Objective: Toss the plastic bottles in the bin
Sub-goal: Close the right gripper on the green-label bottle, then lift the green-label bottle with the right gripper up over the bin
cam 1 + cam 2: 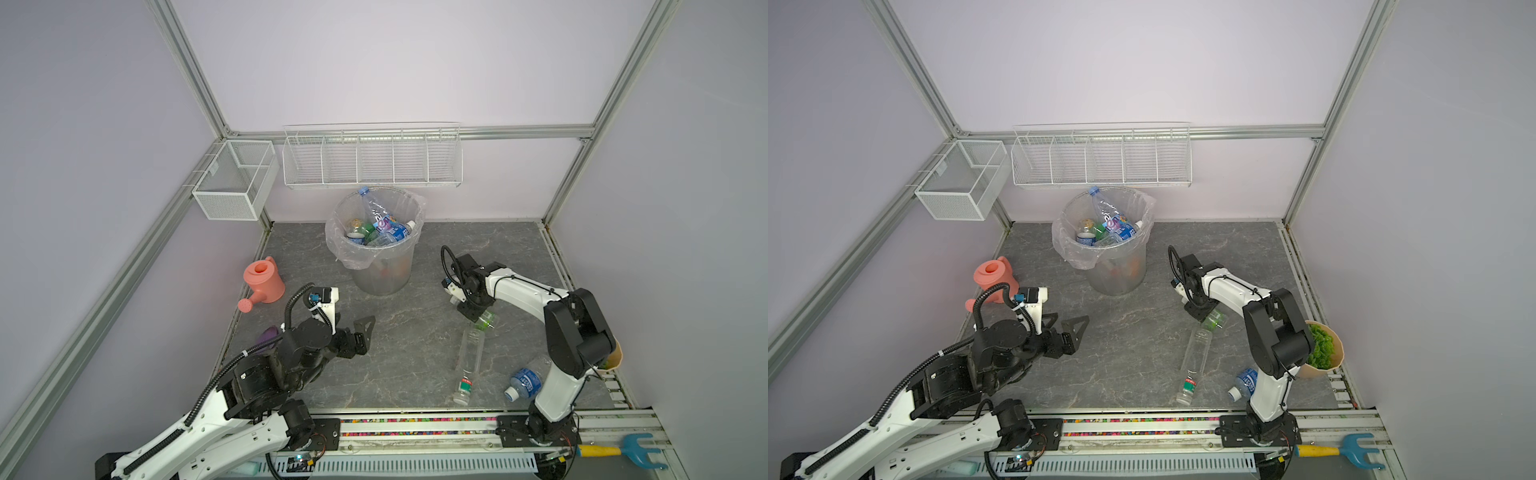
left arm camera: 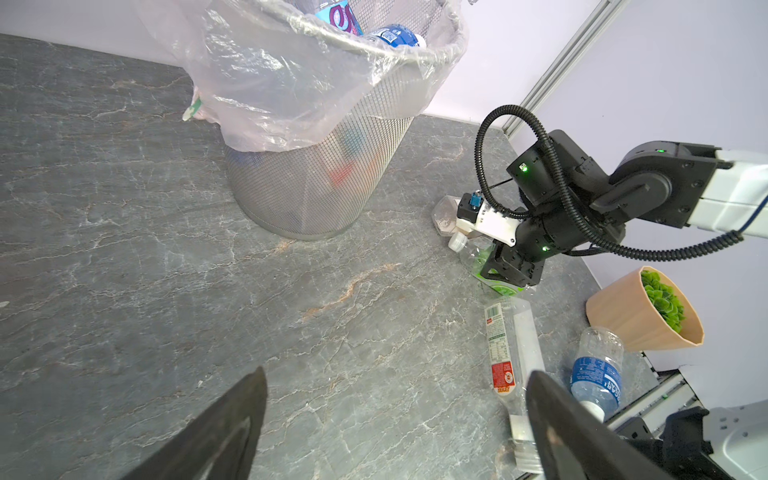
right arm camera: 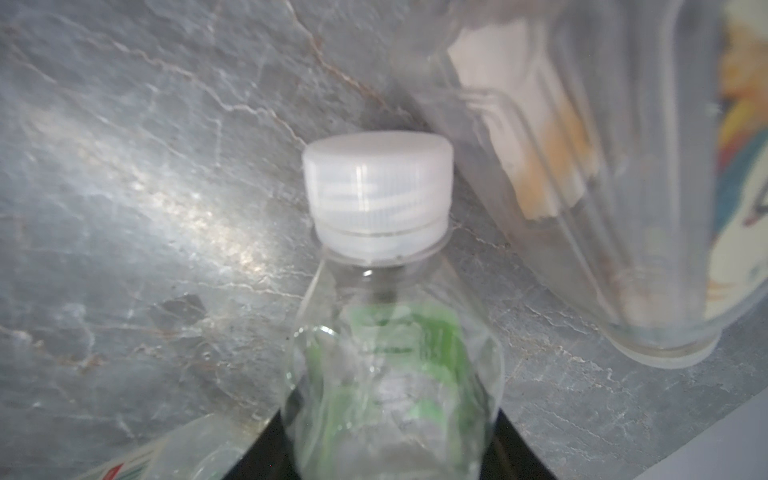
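The right jaws are clamped on a small clear plastic bottle with a green label and white cap (image 3: pixel 386 374), low on the grey marbled counter (image 1: pixel 407 332); its writing is too blurry to read; a long clear bottle with a red and white label (image 1: pixel 469 357) lies just beside these jaws; a blue-label bottle (image 1: pixel 525 380) lies further off; the round grey mesh bin with a clear bag (image 1: pixel 382 274) stands well apart; the left jaws are wide apart.
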Motion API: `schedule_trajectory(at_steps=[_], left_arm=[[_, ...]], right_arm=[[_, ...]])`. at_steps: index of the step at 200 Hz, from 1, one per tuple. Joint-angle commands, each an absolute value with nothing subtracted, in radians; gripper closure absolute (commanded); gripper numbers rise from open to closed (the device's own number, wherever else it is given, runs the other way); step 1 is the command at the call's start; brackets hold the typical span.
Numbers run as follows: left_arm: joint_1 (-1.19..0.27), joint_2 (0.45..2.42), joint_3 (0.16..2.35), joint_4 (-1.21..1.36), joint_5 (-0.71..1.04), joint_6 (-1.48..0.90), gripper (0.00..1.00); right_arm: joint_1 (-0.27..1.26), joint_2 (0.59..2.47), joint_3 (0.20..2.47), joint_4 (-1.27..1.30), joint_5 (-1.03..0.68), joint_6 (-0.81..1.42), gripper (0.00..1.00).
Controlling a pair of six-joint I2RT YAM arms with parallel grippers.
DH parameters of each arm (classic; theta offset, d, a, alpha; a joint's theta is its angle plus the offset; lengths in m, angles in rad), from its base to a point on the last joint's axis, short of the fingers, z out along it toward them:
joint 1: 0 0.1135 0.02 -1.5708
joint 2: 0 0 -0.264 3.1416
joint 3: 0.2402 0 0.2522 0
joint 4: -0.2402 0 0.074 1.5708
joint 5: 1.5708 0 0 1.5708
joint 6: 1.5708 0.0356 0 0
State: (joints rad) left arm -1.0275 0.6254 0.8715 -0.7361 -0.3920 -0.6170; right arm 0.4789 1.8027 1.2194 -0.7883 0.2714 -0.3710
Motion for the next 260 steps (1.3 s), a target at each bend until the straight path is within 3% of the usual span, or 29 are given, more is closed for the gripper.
schedule_trajectory(at_steps=[1,67,108,165,198,260], left_arm=[[-1.022,0.624,0.902,-0.764,-0.417,-0.626,0.04],[-1.022,0.629,0.896,-0.766,-0.434,-0.627,0.04],[-1.022,0.641,0.831,-0.722,-0.431,-0.666,0.03],[-0.921,0.63,0.742,-0.686,-0.336,-0.729,0.01],[-0.825,0.629,0.658,-0.643,-0.217,-0.777,0.02],[-0.802,0.644,0.593,-0.606,-0.19,-0.806,0.02]], right_arm=[[0.504,1.79,1.252,-0.819,0.294,-0.382,0.62],[0.551,1.578,1.35,-0.896,0.264,-0.342,0.64],[0.581,1.429,1.526,-0.9,0.203,-0.298,0.62],[0.594,1.228,1.619,-0.567,0.005,-0.16,0.63],[0.597,1.22,1.685,-0.414,-0.071,-0.074,0.64],[0.596,1.38,1.888,-0.238,-0.199,0.08,0.65]])
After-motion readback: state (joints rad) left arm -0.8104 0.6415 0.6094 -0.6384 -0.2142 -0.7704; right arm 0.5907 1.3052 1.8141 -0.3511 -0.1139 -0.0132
